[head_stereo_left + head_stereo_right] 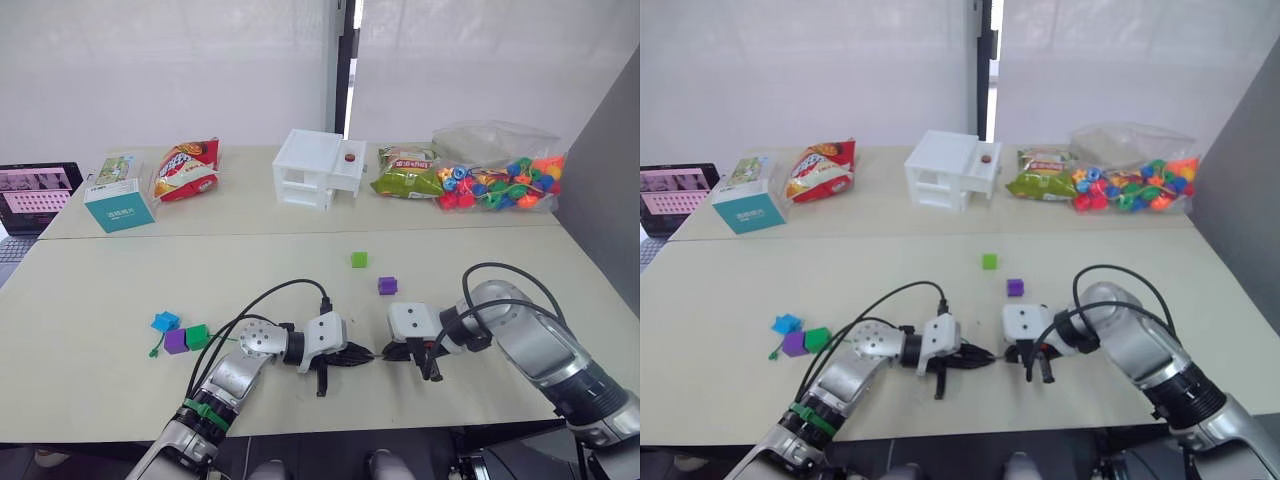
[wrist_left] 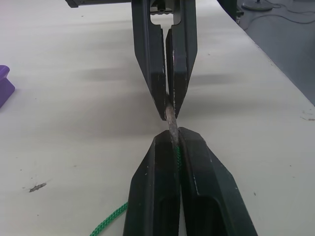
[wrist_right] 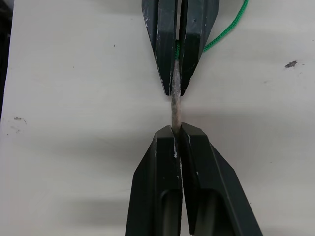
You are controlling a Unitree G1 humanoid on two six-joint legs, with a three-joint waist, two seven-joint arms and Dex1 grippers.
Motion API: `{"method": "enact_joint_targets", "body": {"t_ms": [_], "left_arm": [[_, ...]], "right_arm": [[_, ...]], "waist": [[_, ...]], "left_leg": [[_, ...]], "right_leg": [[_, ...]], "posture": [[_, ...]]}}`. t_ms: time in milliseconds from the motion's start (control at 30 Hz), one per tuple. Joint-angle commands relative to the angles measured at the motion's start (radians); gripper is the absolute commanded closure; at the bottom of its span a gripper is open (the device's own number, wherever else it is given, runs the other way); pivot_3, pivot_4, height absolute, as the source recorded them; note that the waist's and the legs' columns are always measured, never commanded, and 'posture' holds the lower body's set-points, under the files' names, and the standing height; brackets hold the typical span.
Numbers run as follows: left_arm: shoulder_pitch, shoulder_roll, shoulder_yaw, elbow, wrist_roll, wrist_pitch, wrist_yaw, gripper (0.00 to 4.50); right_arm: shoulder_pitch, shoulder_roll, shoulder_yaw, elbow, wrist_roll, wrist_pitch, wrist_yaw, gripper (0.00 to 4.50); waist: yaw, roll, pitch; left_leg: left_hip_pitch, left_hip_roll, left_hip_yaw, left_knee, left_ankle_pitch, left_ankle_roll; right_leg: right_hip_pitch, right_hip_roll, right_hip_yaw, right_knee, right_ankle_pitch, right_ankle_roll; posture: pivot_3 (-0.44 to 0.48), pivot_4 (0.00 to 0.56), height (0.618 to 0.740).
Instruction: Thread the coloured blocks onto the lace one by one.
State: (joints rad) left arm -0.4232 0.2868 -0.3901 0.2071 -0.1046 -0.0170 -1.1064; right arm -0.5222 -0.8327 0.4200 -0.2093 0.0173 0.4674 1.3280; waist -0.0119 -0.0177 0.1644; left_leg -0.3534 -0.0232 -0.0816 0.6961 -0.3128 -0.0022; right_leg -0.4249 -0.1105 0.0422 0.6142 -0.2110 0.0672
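Observation:
Near the table's front edge my two grippers meet tip to tip. My left gripper (image 1: 366, 357) is shut on the lace (image 3: 226, 29), a thin green string, just behind its stiff grey tip (image 3: 175, 108). My right gripper (image 3: 175, 129) is shut on the far end of that tip. A light green block (image 1: 359, 260) and a purple block (image 1: 387, 285) lie loose just beyond the grippers. At the left, a blue block (image 1: 165, 321), a purple block (image 1: 176, 341) and a dark green block (image 1: 197, 336) sit bunched together, with a short green end of lace (image 1: 155, 350) beside them.
Along the back stand a clear bag of coloured beads (image 1: 500, 180), a green snack bag (image 1: 405, 170), a white box (image 1: 315, 168), a red snack bag (image 1: 187, 168) and a teal carton (image 1: 118, 200). A laptop (image 1: 35, 195) sits at far left. Black cables (image 1: 270, 300) loop over the table by my arms.

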Motion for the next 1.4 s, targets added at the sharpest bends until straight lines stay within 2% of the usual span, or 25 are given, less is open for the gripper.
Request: {"method": "enact_joint_targets", "body": {"t_ms": [33, 167, 300, 400, 433, 500, 567, 633, 800, 933, 1133, 1300, 1400], "left_arm": [[0.007, 0.001, 0.008, -0.035, -0.014, 0.002, 0.004, 4.50], [0.013, 0.001, 0.010, -0.039, -0.018, 0.007, 0.006, 4.50], [0.017, 0.001, 0.014, -0.037, -0.017, 0.001, 0.014, 4.50], [0.015, 0.006, 0.026, -0.030, -0.019, -0.007, 0.022, 4.50], [0.015, 0.008, 0.029, -0.027, -0.019, -0.008, 0.024, 4.50], [0.018, 0.013, 0.035, -0.027, -0.023, -0.008, 0.023, 4.50], [0.026, 0.018, 0.039, -0.031, -0.027, -0.004, 0.023, 4.50], [0.039, 0.027, 0.045, -0.035, -0.036, 0.004, 0.018, 4.50], [0.051, 0.050, 0.058, -0.034, -0.052, 0.000, 0.000, 4.50], [0.042, 0.060, 0.066, -0.030, -0.058, 0.003, -0.003, 4.50], [0.052, 0.073, 0.072, -0.050, -0.062, 0.029, 0.006, 4.50], [0.074, 0.076, 0.072, -0.082, -0.060, 0.034, 0.024, 4.50], [0.091, 0.078, 0.071, -0.116, -0.064, 0.061, 0.038, 4.50]], "right_arm": [[0.014, -0.004, -0.033, -0.049, 0.018, 0.069, -0.027, 3.82], [0.060, -0.053, -0.097, -0.134, 0.064, 0.154, -0.035, 2.53], [0.227, -0.127, -0.333, -0.270, 0.211, 0.305, -0.053, 1.16], [0.318, -0.060, -0.483, -0.330, 0.291, 0.383, -0.160, 0.15], [0.352, -0.046, -0.515, -0.345, 0.287, 0.365, -0.193, 0.03], [0.416, 0.072, -0.625, -0.368, 0.315, 0.358, -0.314, 0.03], [0.496, 0.171, -0.682, -0.367, 0.292, 0.254, -0.411, 0.03], [0.619, 0.317, -0.731, -0.377, 0.297, 0.171, -0.511, 0.03], [0.754, 0.542, -0.755, -0.385, 0.300, 0.036, -0.685, 0.03], [0.815, 0.589, -0.678, -0.355, 0.224, -0.065, -0.755, 0.03], [0.774, 0.596, -0.594, -0.335, 0.179, -0.093, -0.852, 0.03], [0.624, 0.607, -0.550, -0.242, 0.151, -0.085, -0.932, 0.03], [0.491, 0.594, -0.510, -0.114, 0.112, -0.076, -0.960, 0.03]], "waist": [[0.000, 0.000, 0.000], [0.003, 0.000, 0.000], [0.016, 0.000, 0.000], [0.021, 0.000, 0.000], [0.021, 0.000, 0.000], [0.022, -0.001, 0.000], [0.023, 0.000, 0.000], [0.027, -0.001, -0.001], [0.014, 0.002, -0.002], [0.004, 0.002, -0.002], [0.000, 0.003, -0.002], [-0.004, 0.003, -0.002], [-0.005, 0.003, -0.002]], "left_leg": [[0.000, 0.000, 0.000, 0.000, 0.000, 0.000], [0.000, 0.000, 0.000, 0.000, 0.000, 0.000], [-0.001, 0.000, 0.000, 0.000, 0.000, 0.000], [0.000, 0.000, 0.000, 0.000, -0.001, 0.001], [0.000, 0.000, 0.000, 0.000, -0.001, 0.001], [0.001, 0.000, 0.001, 0.000, 0.000, 0.001], [0.001, 0.000, 0.000, 0.000, 0.000, 0.001], [0.001, 0.000, 0.000, 0.000, 0.000, 0.000], [0.002, 0.000, 0.001, -0.001, 0.000, 0.000], [0.003, 0.000, 0.001, -0.001, 0.000, 0.000], [0.003, 0.000, -0.001, -0.002, 0.000, 0.000], [0.003, 0.000, 0.000, -0.001, 0.000, 0.000], [0.003, 0.001, 0.000, -0.002, 0.000, 0.000]], "right_leg": [[0.000, 0.000, 0.000, 0.000, 0.000, 0.000], [0.000, 0.000, 0.000, 0.000, 0.000, 0.000], [0.000, 0.000, 0.000, -0.001, 0.000, 0.000], [0.001, 0.000, 0.000, -0.001, 0.000, 0.000], [0.001, 0.000, 0.000, -0.002, 0.000, 0.000], [0.002, 0.000, 0.000, -0.002, 0.000, 0.000], [0.002, 0.001, 0.000, -0.002, 0.000, 0.000], [0.002, 0.000, 0.001, -0.001, 0.000, 0.000], [0.001, 0.000, 0.001, 0.000, 0.000, 0.000], [0.002, 0.000, 0.001, 0.000, 0.000, 0.000], [0.002, 0.001, 0.001, 0.002, 0.000, 0.000], [0.002, 0.001, 0.001, 0.000, 0.000, 0.000], [0.002, 0.001, 0.001, 0.001, 0.000, 0.000]], "posture": [[0.000, 0.150, 0.740], [0.000, 0.150, 0.740], [0.000, 0.150, 0.740], [0.000, 0.150, 0.740], [0.000, 0.150, 0.740], [0.000, 0.150, 0.740], [0.000, 0.150, 0.740], [0.000, 0.150, 0.740], [0.000, 0.150, 0.740], [0.000, 0.150, 0.740], [0.000, 0.150, 0.740], [0.000, 0.150, 0.740], [0.000, 0.150, 0.740]]}}
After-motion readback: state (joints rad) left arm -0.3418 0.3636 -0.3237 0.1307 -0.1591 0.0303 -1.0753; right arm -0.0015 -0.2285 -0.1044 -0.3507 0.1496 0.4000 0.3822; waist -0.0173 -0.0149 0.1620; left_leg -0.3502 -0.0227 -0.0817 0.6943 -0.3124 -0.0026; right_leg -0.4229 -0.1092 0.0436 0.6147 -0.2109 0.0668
